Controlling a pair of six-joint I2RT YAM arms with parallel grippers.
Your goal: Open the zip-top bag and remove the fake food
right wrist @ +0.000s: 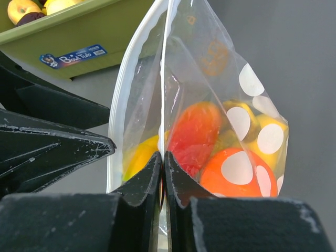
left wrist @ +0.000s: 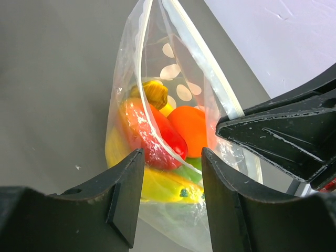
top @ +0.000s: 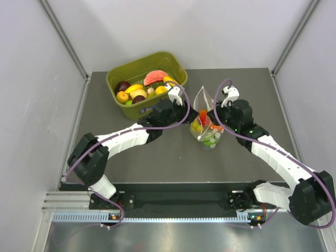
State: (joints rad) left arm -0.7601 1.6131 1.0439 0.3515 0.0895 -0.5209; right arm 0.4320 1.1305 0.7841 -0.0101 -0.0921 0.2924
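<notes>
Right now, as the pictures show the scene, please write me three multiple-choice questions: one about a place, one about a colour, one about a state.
1. In the top view, where is the olive-green tub relative to the zip-top bag?
A) behind it, to the left
B) in front of it, by the arm bases
C) directly to its right

2. What colour are the dots printed on the bag?
A) blue
B) white
C) black

3. What is the right gripper doing?
A) hanging open over the tub
B) holding a banana
C) shut on the bag's wall

Answers:
1 A: the tub sits at the back left and the bag at the centre.
2 B: white ovals show on the clear plastic.
3 C: its fingers meet with the thin plastic between them.
</notes>
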